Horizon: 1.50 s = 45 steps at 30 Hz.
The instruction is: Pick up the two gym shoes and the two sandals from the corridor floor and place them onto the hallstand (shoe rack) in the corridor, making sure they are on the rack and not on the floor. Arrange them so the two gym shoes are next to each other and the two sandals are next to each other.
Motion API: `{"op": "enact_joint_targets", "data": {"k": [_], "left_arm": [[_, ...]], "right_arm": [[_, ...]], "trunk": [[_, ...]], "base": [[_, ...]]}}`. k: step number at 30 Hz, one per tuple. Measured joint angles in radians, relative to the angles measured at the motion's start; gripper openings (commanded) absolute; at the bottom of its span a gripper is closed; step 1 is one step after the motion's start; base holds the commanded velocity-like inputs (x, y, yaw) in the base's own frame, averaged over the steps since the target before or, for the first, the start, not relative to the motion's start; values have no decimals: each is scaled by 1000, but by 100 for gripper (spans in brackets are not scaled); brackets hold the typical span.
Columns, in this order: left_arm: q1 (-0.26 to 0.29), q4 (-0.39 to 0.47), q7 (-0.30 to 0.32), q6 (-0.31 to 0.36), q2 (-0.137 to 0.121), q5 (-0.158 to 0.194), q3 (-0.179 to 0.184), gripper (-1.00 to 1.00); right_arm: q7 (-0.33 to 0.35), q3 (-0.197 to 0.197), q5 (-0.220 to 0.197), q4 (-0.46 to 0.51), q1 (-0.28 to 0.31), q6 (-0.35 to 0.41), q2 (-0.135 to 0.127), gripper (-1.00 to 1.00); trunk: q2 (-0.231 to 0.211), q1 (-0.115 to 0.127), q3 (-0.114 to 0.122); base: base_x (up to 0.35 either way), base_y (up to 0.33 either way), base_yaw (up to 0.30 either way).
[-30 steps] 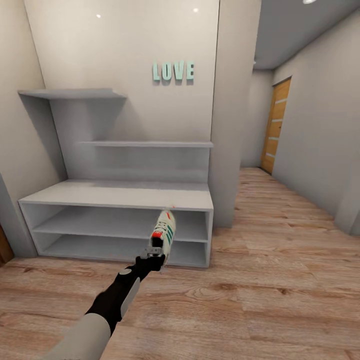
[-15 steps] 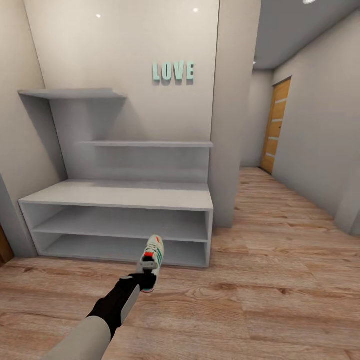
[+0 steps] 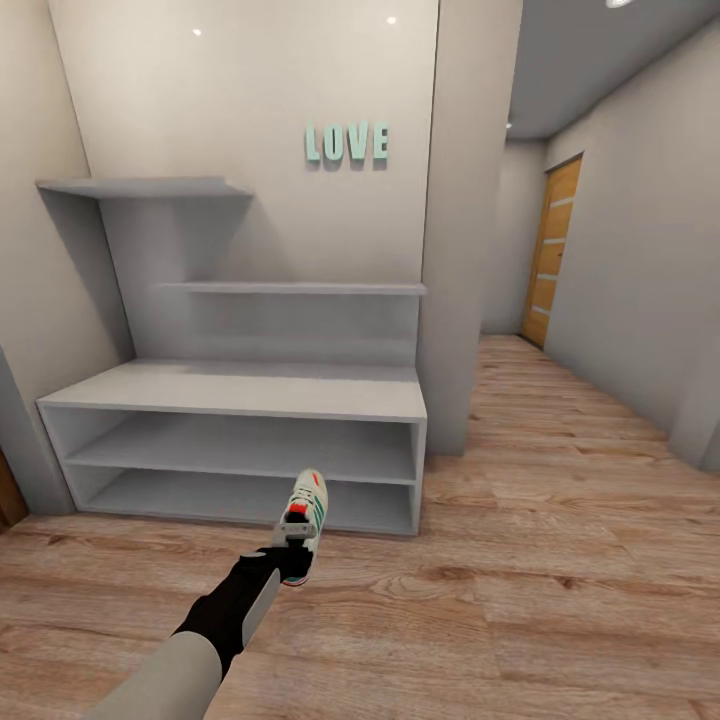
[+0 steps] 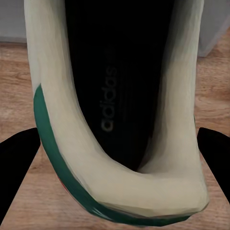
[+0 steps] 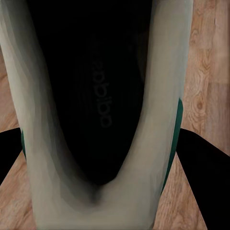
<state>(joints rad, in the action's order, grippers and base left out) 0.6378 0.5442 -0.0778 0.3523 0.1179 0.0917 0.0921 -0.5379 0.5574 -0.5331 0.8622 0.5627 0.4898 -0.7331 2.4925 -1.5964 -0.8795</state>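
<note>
Squarely between left gripper (image 4: 115,163) fingers (image 4: 17,167): gym shoe (image 4: 62,120)

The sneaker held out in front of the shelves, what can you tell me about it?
The gym shoe is cream-white with green side stripes and a red-orange tongue patch. The left gripper holds it by the heel, toe pointing up and away, in front of the hallstand's lowest shelf and above the wood floor. The left wrist view looks into its dark opening, where a faint adidas print shows on the insole.
</note>
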Motion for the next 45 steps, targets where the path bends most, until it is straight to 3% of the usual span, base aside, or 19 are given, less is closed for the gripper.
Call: {"op": "enact_joint_targets", "data": {"k": [28, 45], "left_arm": [[-2, 5, 0, -28, 0, -2, 1, -100], [-2, 5, 0, -28, 0, -2, 1, -100]], "right_arm": [[-3, -3, 6, 2, 0, 0, 6, -100], [-5, -3, 5, 2, 0, 1, 6, -100]], "trunk": [[0, 0, 0], [0, 0, 0]], "base": [[12, -3, 0], [199, -203, 0]]}}
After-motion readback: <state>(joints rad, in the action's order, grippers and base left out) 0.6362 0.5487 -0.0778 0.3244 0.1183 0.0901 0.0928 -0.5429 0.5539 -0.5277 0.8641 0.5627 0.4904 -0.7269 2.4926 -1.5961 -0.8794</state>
